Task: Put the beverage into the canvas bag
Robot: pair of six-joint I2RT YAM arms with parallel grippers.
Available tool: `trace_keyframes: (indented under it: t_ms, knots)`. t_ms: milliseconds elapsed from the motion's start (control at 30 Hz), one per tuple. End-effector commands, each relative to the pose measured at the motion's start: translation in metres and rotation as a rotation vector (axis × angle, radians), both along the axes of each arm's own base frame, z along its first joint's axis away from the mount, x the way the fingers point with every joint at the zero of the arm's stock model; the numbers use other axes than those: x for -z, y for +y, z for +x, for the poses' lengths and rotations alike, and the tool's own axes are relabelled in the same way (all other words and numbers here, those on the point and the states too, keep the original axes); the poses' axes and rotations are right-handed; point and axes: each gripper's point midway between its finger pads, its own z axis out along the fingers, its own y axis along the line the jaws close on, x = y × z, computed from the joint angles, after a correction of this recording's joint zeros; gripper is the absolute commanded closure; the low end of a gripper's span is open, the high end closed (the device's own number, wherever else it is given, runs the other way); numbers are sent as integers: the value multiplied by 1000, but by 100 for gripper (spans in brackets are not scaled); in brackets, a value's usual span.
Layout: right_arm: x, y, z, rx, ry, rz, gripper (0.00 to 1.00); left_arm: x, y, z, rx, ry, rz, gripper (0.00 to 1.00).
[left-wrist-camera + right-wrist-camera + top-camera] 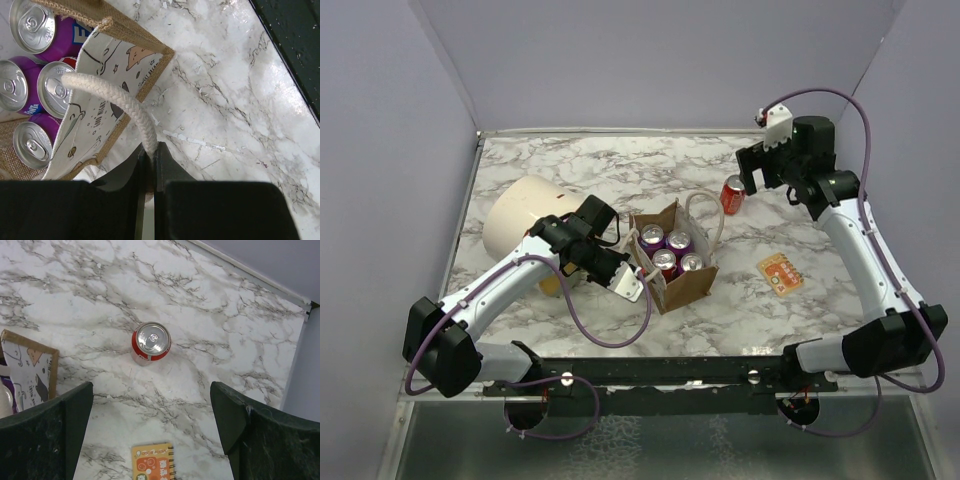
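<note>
Next, left gripper (151,150) clamped on the canvas bag handle (107,90), I'd lower my spread right gripper (151,392) onto the can (152,342).

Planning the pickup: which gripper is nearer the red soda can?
Right. The right gripper hovers open just above the red soda can; the left gripper is beyond the canvas bag, shut on its rope handle.

Cream cylinder (520,215), orange card (780,274), perhaps a notepad
</note>
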Motion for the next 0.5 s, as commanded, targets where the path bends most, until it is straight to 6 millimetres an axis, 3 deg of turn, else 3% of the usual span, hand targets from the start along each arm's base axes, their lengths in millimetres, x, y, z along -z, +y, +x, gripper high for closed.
trace_keyframes:
  t_ms: [0,467]
  knots:
    - [8,-7,24,36,-23,-10,1,-3,-1,-6,21,3,-23,100]
    - [79,7,64,-14,144,-40,1,-3,-1,-5,22,-1,-22,100]
